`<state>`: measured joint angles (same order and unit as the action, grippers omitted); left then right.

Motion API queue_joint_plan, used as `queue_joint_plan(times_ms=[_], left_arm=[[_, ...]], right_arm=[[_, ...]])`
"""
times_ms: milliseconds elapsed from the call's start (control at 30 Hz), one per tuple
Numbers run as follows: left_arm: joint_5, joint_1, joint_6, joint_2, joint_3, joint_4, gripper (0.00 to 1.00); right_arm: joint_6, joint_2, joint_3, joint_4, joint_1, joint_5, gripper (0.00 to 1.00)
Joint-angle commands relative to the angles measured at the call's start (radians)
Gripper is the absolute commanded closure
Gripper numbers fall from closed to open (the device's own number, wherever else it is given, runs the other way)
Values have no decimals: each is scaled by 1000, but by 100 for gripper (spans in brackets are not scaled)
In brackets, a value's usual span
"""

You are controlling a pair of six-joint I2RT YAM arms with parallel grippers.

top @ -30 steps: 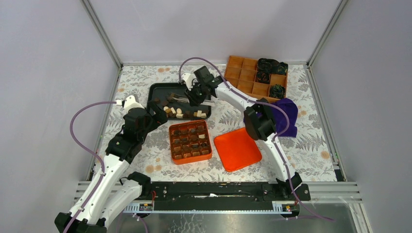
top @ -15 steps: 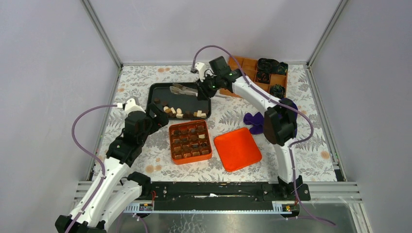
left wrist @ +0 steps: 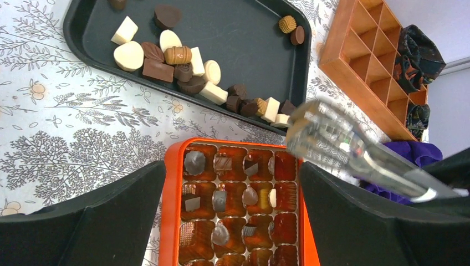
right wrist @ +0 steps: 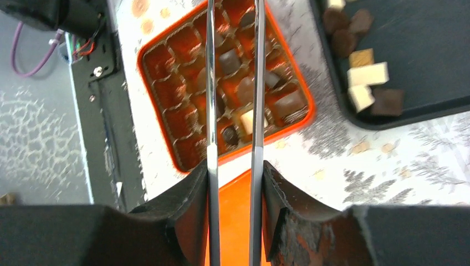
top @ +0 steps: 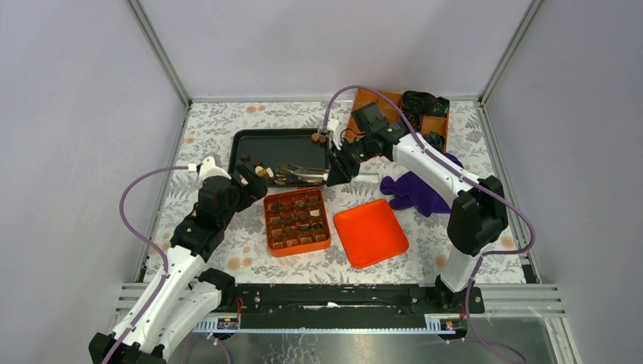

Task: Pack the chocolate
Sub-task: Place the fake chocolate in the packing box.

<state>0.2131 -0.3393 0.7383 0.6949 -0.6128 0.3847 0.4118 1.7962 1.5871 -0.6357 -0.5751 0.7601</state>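
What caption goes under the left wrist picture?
Shiny metal tongs near the orange box, with loose chocolates waiting on the black tray.

Bright even light, soft shadows; tongs (left wrist: 332, 141) blurry in L wrist cam.

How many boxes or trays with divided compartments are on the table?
2. The orange box sits mid-table, just in front of the black tray. The brown divided tray stands at the far right corner. I see no others, and none seems hidden.
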Motion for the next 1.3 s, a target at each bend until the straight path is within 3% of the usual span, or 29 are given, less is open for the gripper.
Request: queue_joint_plan(times_ms=[0,567,1100,1267], left_arm=[[-27,5,9,6,11,-84,2],[-52,5,45,-21,55,-94,4],[-59,5,46,-6,63,-105,4],[-59,5,46,-4,61,-107,4]], right_arm=[[55,-89,-94,-41,-7,92,91],[148,-98,-162,-70,-203,-56,88],[131,-73,-151,-30,-268,-192,84],[127,-64,-141,-28,-276,-204,77]])
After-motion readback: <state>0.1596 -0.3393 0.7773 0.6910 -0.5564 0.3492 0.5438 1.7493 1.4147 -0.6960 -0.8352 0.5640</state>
